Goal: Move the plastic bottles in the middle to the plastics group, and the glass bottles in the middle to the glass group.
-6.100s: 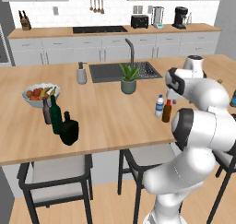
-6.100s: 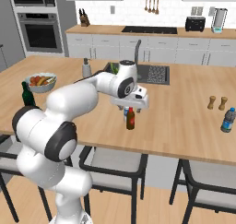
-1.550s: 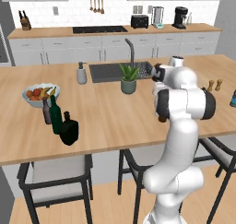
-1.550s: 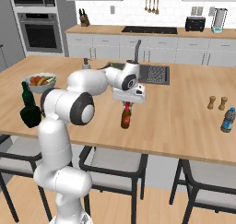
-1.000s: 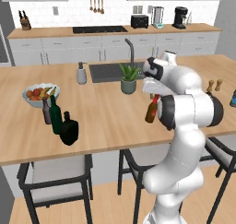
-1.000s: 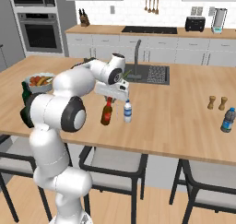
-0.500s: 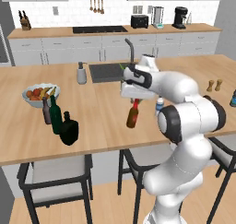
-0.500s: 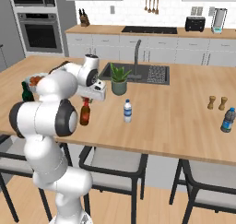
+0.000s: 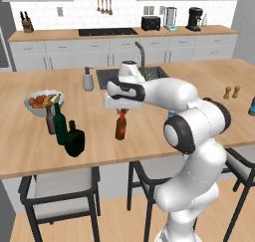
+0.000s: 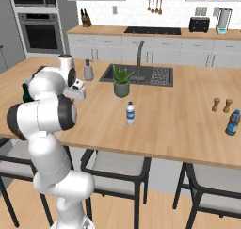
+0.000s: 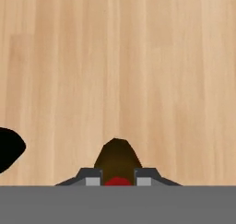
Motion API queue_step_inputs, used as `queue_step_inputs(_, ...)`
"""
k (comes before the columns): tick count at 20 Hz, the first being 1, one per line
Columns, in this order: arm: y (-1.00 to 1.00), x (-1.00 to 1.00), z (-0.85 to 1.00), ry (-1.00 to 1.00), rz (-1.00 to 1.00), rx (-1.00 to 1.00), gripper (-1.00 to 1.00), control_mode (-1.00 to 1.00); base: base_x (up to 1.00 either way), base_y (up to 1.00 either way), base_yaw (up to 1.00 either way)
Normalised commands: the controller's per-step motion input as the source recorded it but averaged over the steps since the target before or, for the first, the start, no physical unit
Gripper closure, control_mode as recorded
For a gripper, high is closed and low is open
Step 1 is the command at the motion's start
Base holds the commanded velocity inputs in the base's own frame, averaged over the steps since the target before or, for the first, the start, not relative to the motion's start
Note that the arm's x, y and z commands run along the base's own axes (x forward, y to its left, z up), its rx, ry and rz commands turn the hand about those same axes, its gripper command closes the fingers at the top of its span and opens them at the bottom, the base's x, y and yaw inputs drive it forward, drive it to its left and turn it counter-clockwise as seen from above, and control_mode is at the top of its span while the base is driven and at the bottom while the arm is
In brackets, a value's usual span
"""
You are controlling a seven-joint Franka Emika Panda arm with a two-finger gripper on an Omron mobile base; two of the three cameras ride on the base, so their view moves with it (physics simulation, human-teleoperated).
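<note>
Brown glass with a red cap: the small brown bottle [image 9: 120, 126] hangs clenched at its neck between the fingers [image 11: 93, 179], lifted clear of the wooden tabletop [image 9: 149, 136]. Over the last second it has been carried from the middle of the tabletop, where the clear plastic bottle [image 10: 130, 114] was just beside it, across toward the glass group, which now stands near the fingers on the fruit-bowl side. That leaves, by my judgement, only the set-down for this bottle.

Counted near the fingers on that side: one tall green wine bottle [image 9: 60, 124], one slim grey-brown bottle [image 9: 50, 119], one squat black bottle [image 9: 74, 139], already with the group. Well apart from the fingers: the clear plastic bottle still in the middle and one blue bottle [image 10: 232, 123] at the far end, probably the plastics group. One fruit bowl [image 9: 41, 102].
</note>
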Motion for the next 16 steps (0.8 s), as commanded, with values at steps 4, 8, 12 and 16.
queue_step_inputs(4,0.81,0.12,0.00,0.00,0.00,-0.03,1.00,-1.00,0.00,0.00,0.00)
queue_step_inputs(8,0.71,0.07,0.00,0.00,0.00,0.00,1.00,-1.00,0.00,0.00,0.00)
queue_step_inputs(12,0.41,0.05,0.00,0.00,0.00,0.00,1.00,-1.00,0.00,0.00,0.00)
queue_step_inputs(16,0.42,0.03,0.00,0.00,0.00,0.00,1.00,-1.00,0.00,0.00,0.00)
